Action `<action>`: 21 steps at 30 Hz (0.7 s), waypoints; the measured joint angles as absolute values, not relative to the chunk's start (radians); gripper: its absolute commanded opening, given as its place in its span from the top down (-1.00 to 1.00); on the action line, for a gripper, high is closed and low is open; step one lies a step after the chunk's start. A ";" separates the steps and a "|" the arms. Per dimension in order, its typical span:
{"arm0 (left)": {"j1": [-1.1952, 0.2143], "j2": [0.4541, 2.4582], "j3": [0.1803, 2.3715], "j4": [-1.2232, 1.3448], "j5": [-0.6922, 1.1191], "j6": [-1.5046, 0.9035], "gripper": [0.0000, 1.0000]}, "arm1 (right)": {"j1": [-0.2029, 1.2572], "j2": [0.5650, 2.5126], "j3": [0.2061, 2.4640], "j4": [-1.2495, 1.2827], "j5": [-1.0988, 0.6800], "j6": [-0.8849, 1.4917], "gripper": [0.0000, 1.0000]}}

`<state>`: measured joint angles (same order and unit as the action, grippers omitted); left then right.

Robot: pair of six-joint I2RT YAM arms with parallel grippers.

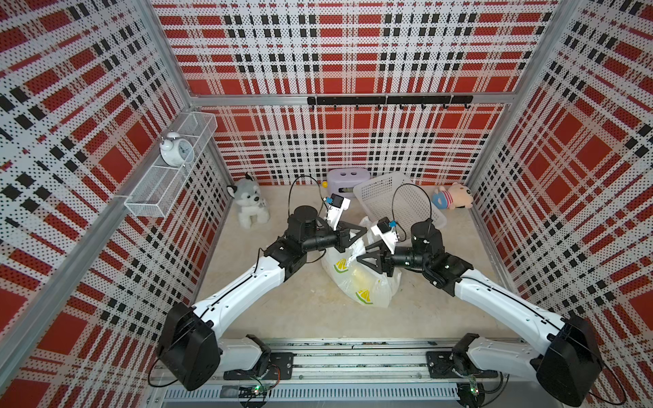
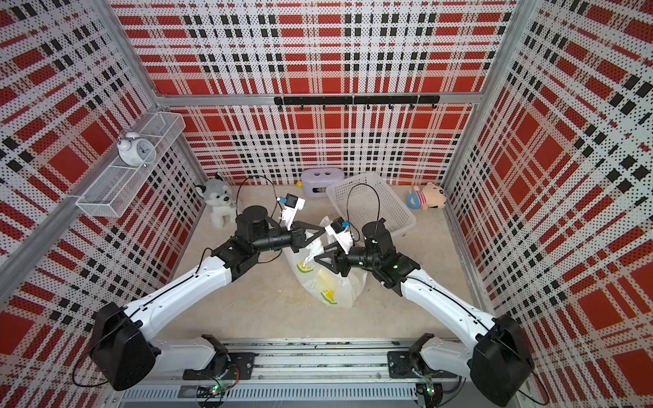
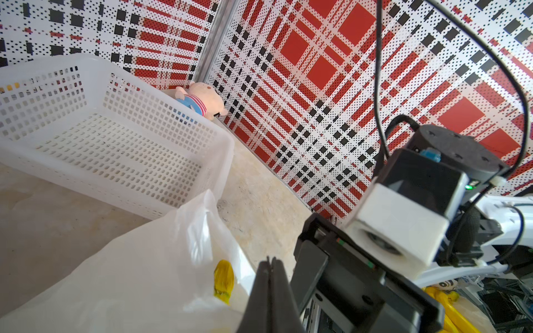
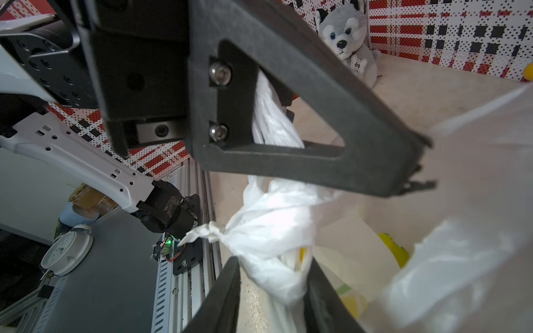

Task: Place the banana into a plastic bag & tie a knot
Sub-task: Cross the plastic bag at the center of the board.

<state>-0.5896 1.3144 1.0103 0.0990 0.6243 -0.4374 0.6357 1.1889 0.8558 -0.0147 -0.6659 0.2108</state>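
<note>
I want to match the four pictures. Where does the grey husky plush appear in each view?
Top view: husky plush at the floor's back left corner.
Top view: the same corner.
Left wrist: not in it.
Right wrist: against the plaid wall, beyond the plastic bag.
Shared landmark: the plastic bag, in all four views.

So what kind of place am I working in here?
Likely a robot test cell, not a home: plaid perforated panels on aluminium framing box it in, with props like a husky plush and a mesh basket on the floor.
</note>
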 measured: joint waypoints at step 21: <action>-0.590 1.314 1.010 0.101 0.624 -0.437 1.00 | 0.725 1.251 0.942 -0.073 -0.456 0.154 0.31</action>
